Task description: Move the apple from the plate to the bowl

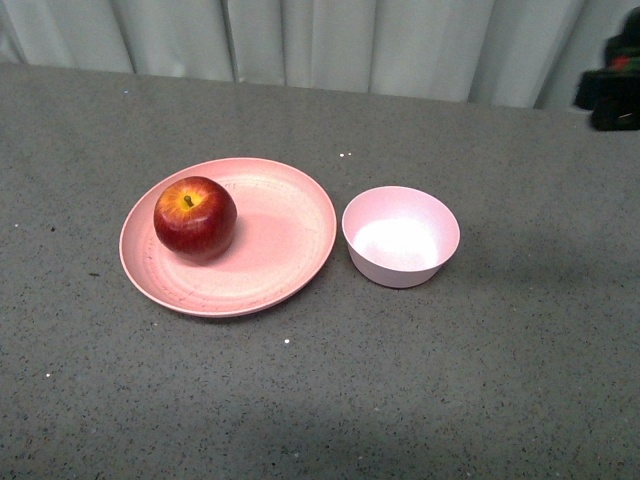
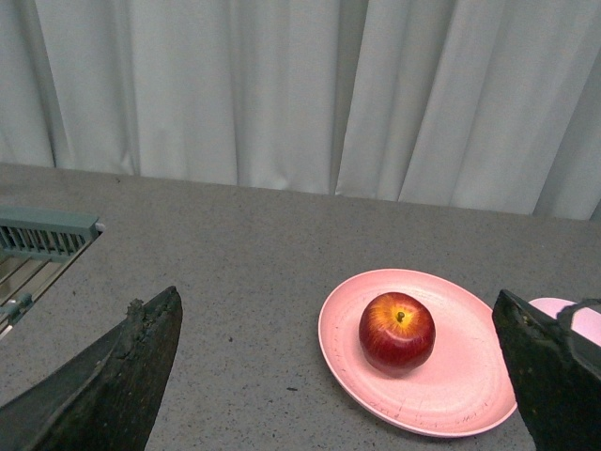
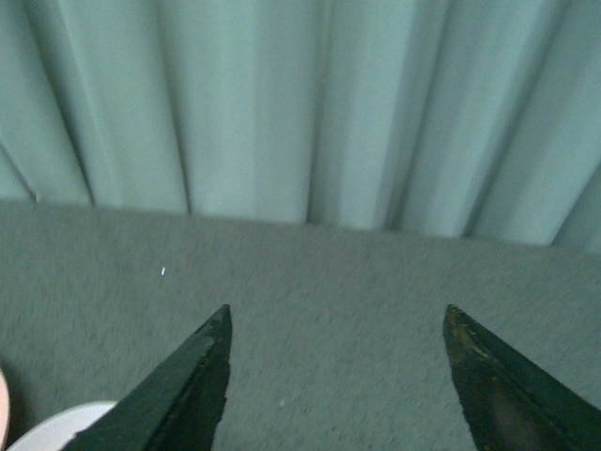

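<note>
Soft, even overhead light; glare whitens the bowl (image 1: 400,243), the apple (image 1: 195,218) casts a faint shadow, right wrist view blurs.

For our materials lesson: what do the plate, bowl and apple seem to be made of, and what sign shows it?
Plate: probably matte plastic; dull salmon-pink surface, fine speckles, no sharp glare. Bowl: likely similar plastic; paler pink, thin rim, soft sheen inside. Apple: glossy dark-red skin, yellow patch at the stem; real or imitation cannot be told.
</note>
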Available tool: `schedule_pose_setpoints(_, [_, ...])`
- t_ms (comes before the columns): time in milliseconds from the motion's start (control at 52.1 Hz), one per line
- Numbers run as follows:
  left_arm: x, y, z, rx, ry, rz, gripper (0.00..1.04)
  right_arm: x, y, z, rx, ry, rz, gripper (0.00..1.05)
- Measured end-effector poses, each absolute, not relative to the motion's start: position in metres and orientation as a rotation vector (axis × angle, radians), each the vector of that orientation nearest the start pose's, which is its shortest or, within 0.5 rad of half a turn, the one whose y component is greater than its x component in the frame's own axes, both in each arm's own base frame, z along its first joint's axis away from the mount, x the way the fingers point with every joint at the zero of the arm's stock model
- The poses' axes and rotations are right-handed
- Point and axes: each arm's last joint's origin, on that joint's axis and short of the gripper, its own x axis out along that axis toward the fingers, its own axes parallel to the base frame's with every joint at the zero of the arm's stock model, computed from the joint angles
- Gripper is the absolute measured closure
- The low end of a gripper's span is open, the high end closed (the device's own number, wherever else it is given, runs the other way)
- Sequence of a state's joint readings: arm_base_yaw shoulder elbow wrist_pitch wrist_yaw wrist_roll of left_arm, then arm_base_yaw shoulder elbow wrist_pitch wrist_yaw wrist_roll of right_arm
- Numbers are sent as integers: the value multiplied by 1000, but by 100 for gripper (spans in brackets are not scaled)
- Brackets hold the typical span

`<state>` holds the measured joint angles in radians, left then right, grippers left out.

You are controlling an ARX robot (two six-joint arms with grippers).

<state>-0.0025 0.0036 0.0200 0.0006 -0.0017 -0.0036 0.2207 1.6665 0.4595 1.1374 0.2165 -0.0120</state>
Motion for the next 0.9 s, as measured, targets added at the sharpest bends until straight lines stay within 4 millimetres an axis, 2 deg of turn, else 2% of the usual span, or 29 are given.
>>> schedule_pose_setpoints(115, [97, 0, 170, -4, -17, -2, 7, 255, 43, 164, -11, -1, 0, 61])
schedule_pose_setpoints(403, [97, 0, 170, -4, -17, -2, 7, 213, 24, 160, -16, 19, 2, 104])
schedule_pose_setpoints(711, [97, 0, 170, -4, -17, -2, 7, 176, 11, 161, -12, 17, 7, 104])
schedule_pose_setpoints(787, [97, 0, 170, -4, -17, -2, 7, 169, 2, 162, -11, 16, 8, 104])
schedule_pose_setpoints(903, [97, 0, 170, -4, -17, -2, 7, 160, 0, 162, -10, 15, -2, 104])
